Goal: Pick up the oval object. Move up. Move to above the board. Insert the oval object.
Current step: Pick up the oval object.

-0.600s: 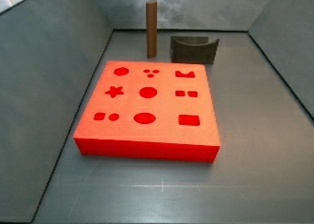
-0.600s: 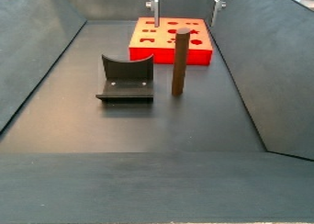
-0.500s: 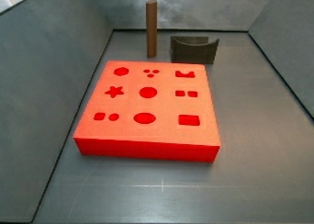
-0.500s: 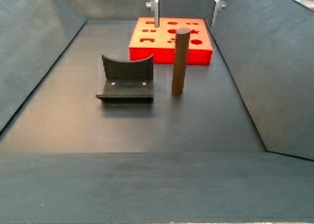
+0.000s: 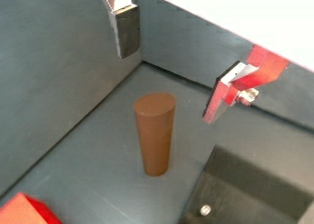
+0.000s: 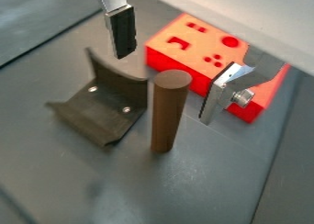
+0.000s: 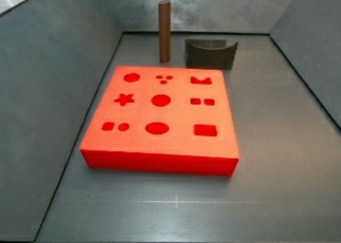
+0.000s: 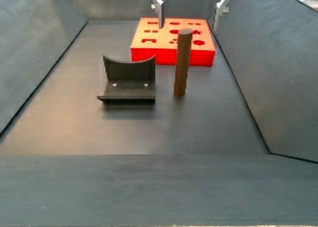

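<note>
Floor (image 7: 173, 202) was the dark grey bottom of a walled bin; sloped grey walls closed it on the sides I could see. The near stretch of floor in a side view (image 8: 137, 128) was wide and bare.

Board (image 7: 163, 115) lay flat on the floor, red-orange, shaped holes on top. Its long edges ran roughly parallel to the side walls, with a strip of bare floor on each side and more floor off its near edge in that view. In a wrist view (image 6: 196, 46) one corner of the board showed beyond the peg.

Fixture (image 8: 126, 80), the dark L-shaped bracket on a base plate, stood off the board's short end, just beside the peg but not touching it, as far as I could tell from both side views. It also showed in a wrist view (image 6: 105, 108).

Oval object (image 7: 164, 31), the brown peg, stood upright on the floor, clear of the board's short edge with a gap of floor between them. In a side view (image 8: 181, 63) it stood between fixture and side wall, with open floor toward the wall.

Gripper (image 6: 172, 46) hung above the peg, jaws wide apart, nothing held. In both wrist views the peg top sat roughly between the two fingers (image 5: 127, 30), with free gap on each side and no contact. In a side view only the fingertips (image 8: 156, 2) showed at the frame's upper edge, above the board's far end.
</note>
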